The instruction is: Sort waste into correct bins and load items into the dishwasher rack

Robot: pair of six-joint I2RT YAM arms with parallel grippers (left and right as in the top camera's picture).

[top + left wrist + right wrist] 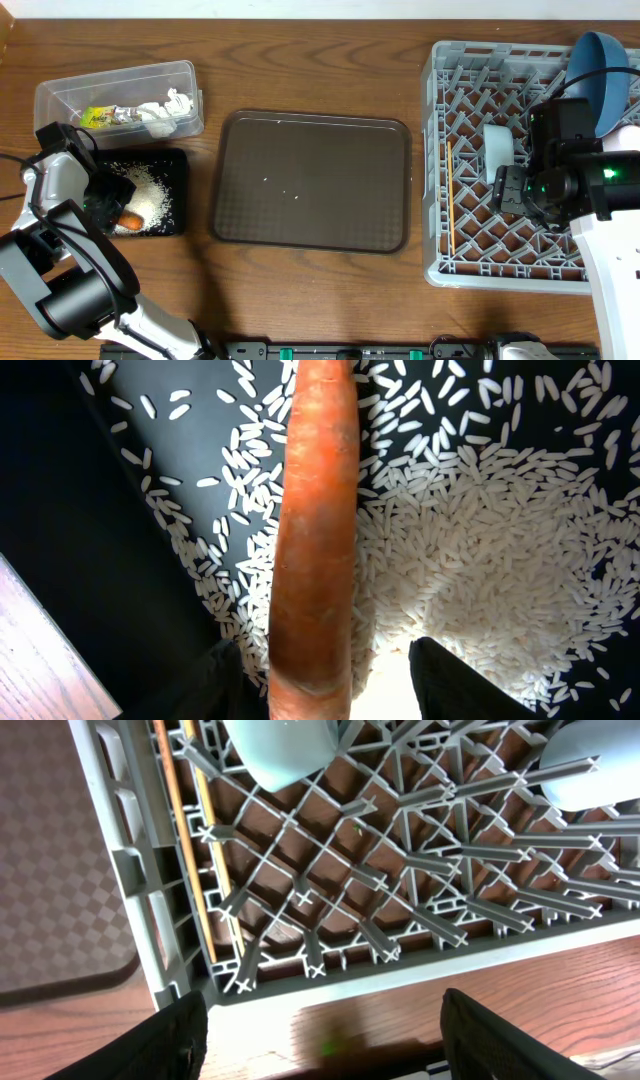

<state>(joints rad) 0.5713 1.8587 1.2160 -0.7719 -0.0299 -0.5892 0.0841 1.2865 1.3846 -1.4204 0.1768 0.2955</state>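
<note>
My left gripper hangs low over the black tray with its fingers spread, not clenched. They straddle the near end of the carrot piece: one finger sits just beside it and the other stands clear. The carrot lies flat on the tray floor, its long axis pointing straight away from my wrist and its far end running out of the wrist view. Rice grains lie heaped on one side of it and scattered thinly on the other. Just behind the tray, the clear tub holds the yellow-green wrapper and the crumpled white paper. My right gripper is released too, fingers wide, over the rack. The chopsticks lie inside along the rack's left wall, parallel to it. The dark-blue dish stands on edge at the far right corner, with a light-blue cup between the pegs. The brown serving tray sits between tray and rack
</note>
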